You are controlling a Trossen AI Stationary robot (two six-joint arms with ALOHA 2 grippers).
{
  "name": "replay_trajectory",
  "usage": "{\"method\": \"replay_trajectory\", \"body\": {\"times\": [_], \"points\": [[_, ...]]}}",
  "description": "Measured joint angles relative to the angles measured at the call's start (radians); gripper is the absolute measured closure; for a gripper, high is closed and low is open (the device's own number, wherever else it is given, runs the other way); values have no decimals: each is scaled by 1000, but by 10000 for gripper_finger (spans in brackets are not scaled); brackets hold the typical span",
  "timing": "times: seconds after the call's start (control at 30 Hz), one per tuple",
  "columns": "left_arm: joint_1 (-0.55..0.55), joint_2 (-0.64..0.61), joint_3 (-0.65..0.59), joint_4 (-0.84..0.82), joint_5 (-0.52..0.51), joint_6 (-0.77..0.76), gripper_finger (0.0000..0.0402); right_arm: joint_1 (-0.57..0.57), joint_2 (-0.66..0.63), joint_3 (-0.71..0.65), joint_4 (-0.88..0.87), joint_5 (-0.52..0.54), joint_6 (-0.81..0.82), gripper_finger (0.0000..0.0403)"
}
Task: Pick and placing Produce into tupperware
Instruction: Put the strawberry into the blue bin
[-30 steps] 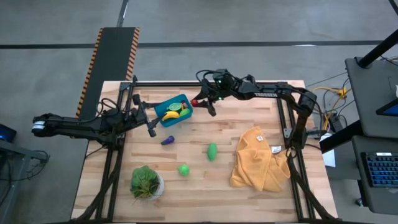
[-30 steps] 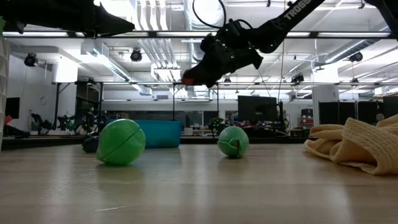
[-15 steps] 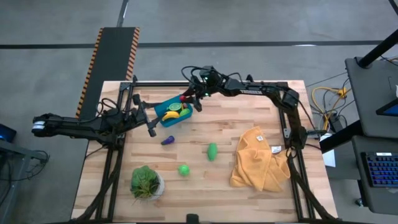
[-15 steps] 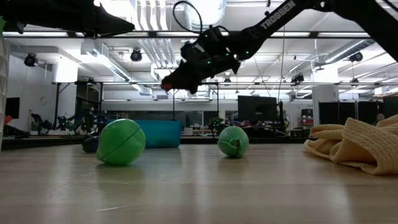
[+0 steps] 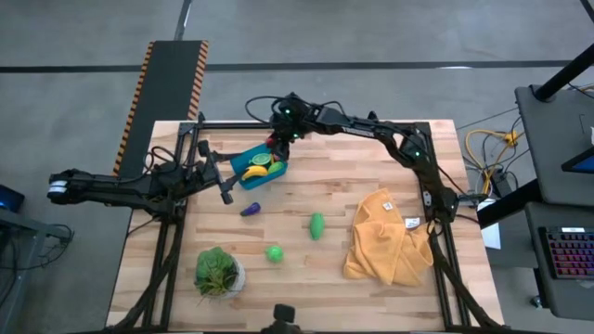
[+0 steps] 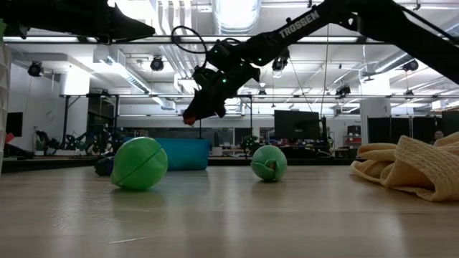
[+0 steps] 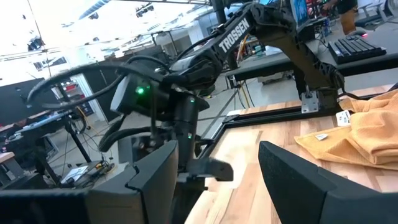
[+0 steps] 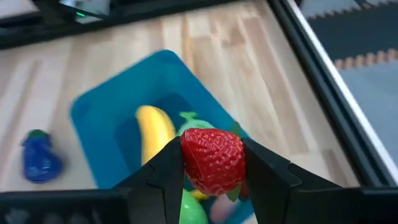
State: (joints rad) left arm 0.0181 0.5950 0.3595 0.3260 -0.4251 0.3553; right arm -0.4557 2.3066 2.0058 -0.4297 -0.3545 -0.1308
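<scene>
A teal tupperware (image 5: pixel 261 168) sits on the table's far left part, with a yellow banana (image 8: pixel 153 133) and green pieces inside it. Above its far right corner hangs a red strawberry (image 8: pixel 213 160), with my right gripper (image 5: pixel 275 145) shut on it. A purple eggplant (image 5: pixel 250 210) lies just near of the tub. Two green pieces (image 5: pixel 317 225) (image 5: pixel 274 252) rest farther toward the near edge. My left gripper (image 5: pixel 225 192) waits open at the tub's left, nothing between its fingers. My right gripper pinches the strawberry's two opposite sides (image 8: pixel 190 163) between its two fingers (image 8: pixel 166 177). The fingers slant down from the table's far right. The strawberry is lifted clear, hanging over the tub's far right end (image 8: pixel 205 93).
A mustard-yellow cloth (image 5: pixel 385 239) lies crumpled at the right. A leafy plant in a white pot (image 5: pixel 218 271) stands at the near left corner. A dark frame rail (image 5: pixel 325 124) runs along the far edge. Bare wood lies between tub and cloth.
My right gripper has carried the strawberry toward the table's left edge, from right of the tub to above its far right corner. It has tipped farther down and rolled a little. The fingers have stayed shut on the fruit.
</scene>
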Motion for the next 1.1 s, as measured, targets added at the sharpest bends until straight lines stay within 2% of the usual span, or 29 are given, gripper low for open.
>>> {"method": "replay_trajectory", "body": {"times": [0.23,0.87,1.1], "points": [[0,0,0,2,0,0,192,-1,51,94,-108,42,25,269],[0,0,0,2,0,0,192,0,56,95,-114,36,7,267],[0,-1,0,0,0,0,192,6,56,95,-114,34,-1,240]]}}
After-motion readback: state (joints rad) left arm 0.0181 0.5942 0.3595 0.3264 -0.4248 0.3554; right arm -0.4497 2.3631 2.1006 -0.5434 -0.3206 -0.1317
